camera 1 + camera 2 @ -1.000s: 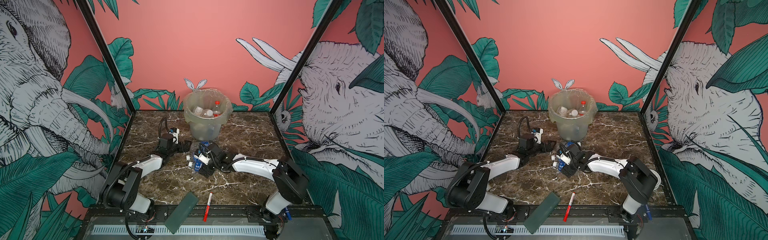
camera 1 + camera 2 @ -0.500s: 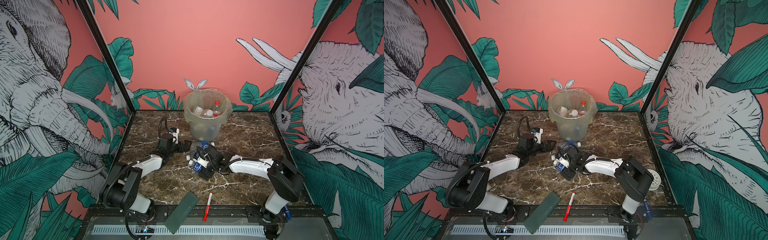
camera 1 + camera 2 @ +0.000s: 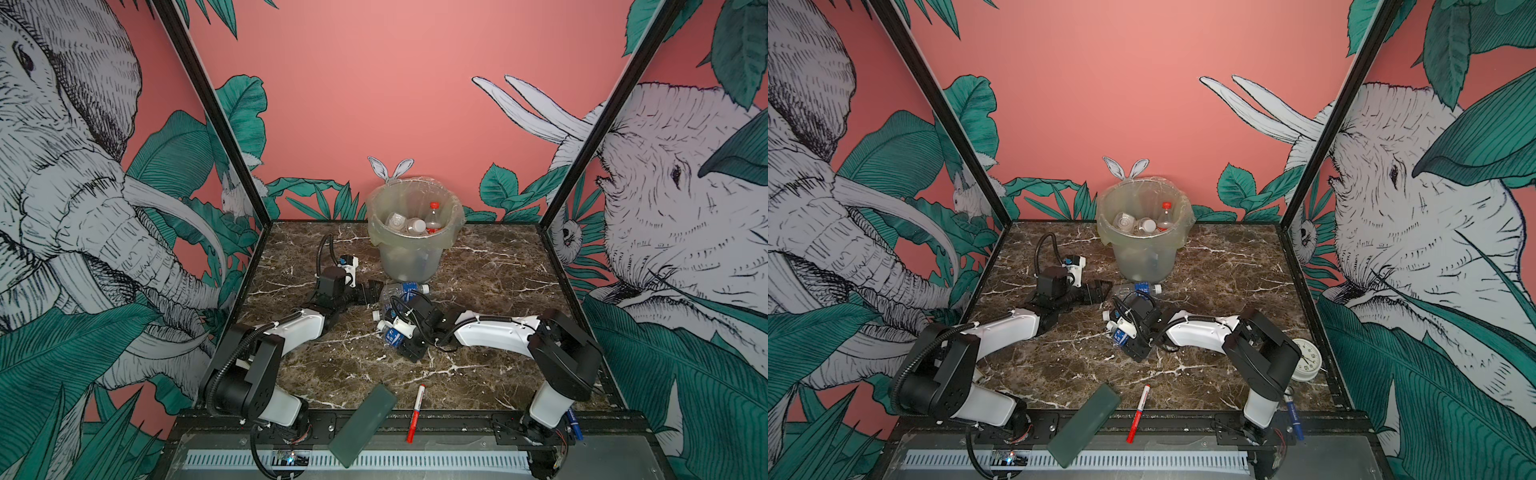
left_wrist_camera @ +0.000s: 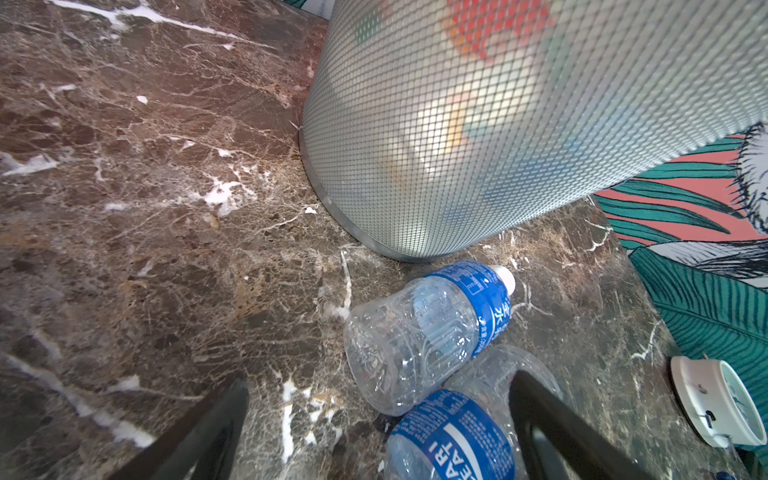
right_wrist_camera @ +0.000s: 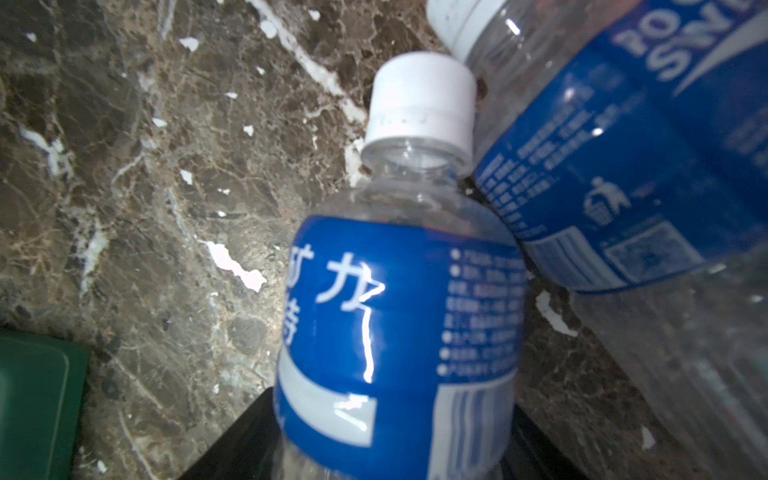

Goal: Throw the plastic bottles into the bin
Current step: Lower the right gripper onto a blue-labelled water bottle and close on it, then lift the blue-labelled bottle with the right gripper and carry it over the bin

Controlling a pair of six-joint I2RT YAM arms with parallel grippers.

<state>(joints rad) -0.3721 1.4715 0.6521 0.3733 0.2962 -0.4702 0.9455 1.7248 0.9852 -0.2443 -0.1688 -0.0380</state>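
Three clear plastic bottles with blue labels and white caps lie on the marble just in front of the bin (image 3: pixel 411 253) (image 3: pixel 1144 255). One bottle (image 3: pixel 405 289) (image 4: pixel 432 332) rests against the bin's foot. My left gripper (image 3: pixel 374 289) (image 4: pixel 380 382) stands open beside it, and the base of a second bottle (image 4: pixel 453 440) lies below and beyond its fingers. My right gripper (image 3: pixel 390 332) (image 5: pixel 390 415) is closing on the third bottle (image 5: pixel 399 311) (image 3: pixel 1121 332), a finger on each side of the body. The second bottle (image 5: pixel 644 166) lies right against it.
Several bottles (image 3: pixel 415 222) lie inside the bin. A flat dark green slab (image 3: pixel 363 424) and a red-and-white marker (image 3: pixel 417 411) overhang the front edge. A white clock (image 3: pixel 1306 359) and a blue pen (image 3: pixel 1292 415) sit at the right, behind the right arm's base.
My right arm has edged left towards the bottles and its jaws have narrowed onto the blue-labelled bottle. The left arm has not moved.
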